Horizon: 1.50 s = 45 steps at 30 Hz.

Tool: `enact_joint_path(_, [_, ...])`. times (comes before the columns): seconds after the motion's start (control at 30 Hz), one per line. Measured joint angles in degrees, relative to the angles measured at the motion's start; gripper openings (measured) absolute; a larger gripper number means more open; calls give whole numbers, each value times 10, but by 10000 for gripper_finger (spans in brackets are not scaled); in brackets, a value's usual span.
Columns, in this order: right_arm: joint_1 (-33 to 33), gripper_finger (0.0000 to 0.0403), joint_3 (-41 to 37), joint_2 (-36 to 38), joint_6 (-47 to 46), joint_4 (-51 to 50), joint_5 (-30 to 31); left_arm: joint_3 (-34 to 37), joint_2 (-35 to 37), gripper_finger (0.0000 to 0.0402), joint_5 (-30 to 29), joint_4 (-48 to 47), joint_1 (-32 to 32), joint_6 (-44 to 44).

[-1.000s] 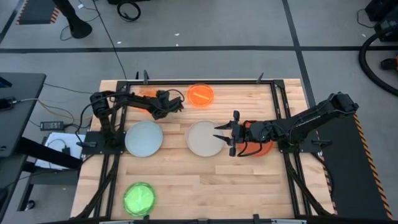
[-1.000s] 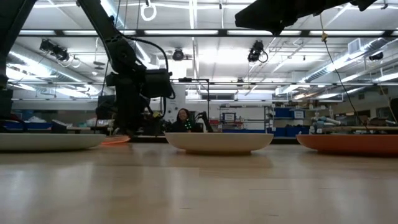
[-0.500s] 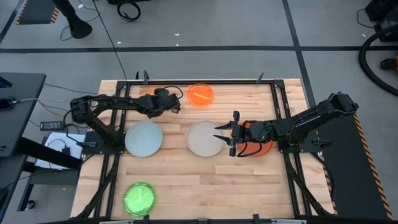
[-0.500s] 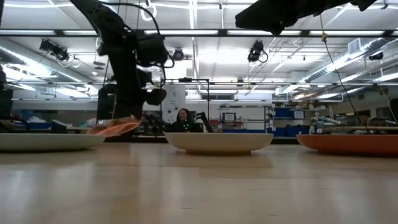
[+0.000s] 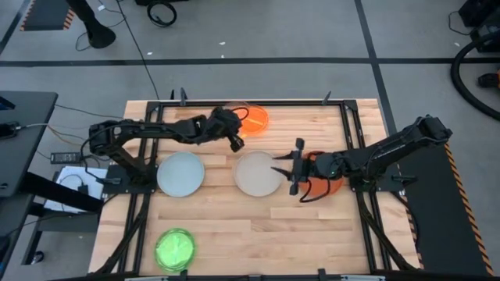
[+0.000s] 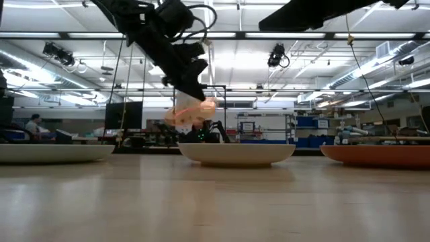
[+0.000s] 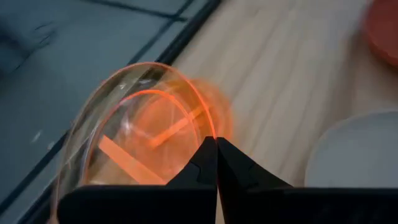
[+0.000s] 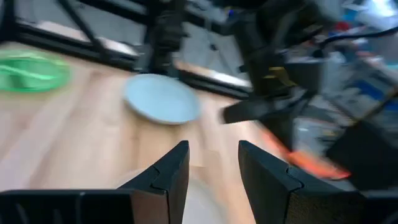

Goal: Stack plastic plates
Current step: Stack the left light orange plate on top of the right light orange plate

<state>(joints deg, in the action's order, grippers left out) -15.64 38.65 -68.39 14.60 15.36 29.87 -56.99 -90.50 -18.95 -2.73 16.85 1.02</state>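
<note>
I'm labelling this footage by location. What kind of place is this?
Probably a large robotics lab or workshop: a wooden table carries two robot arms, and the low view shows ceiling strip lights and shelves beyond.

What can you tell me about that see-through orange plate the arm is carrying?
The small translucent neon orange plastic plate is round and shallow, with a thin clear-looking rim and bright orange streaks showing through it. The left gripper pinches its edge between shut fingers. It hangs tilted in the air, touching nothing else, above the table's far edge near another small orange plate lying flat, and beyond the off-white round plate.
</note>
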Motion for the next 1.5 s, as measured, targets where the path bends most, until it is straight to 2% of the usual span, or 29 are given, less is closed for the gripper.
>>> enact_joint_path(0.13, [-15, 149, 0, 53, 16, -50, 69, -26, -44, 2, 48, 32, -3, -79])
enact_joint_path(0.33, [-24, 149, 0, 144, -27, -137, 75, -63, -129, 2, 88, 55, 7, -183])
enact_joint_path(0.47, [-24, 149, 0, 165, -59, -175, 77, -88, -171, 2, 87, 58, 9, -218])
enact_joint_path(0.6, [-25, 149, 0, 159, -65, -188, 74, -102, -210, 2, 90, 57, 22, -199])
enact_joint_path(0.77, [-26, 149, 0, 141, -74, -188, 62, -108, -223, 2, 81, 60, 46, -174])
enact_joint_path(1.07, [-26, 149, 0, 132, -76, -176, 61, -105, -250, 7, 115, 82, 46, -174])
enact_joint_path(1.27, [-26, 149, 0, 132, -76, -178, 61, -104, -257, 13, 88, 72, 33, -179])
enact_joint_path(1.37, [-26, 149, 0, 132, -76, -179, 61, -104, -256, 26, 68, 72, 28, -172])
enact_joint_path(1.5, [-26, 149, 0, 132, -80, -179, 61, -104, -256, 64, 54, 72, 29, -168])
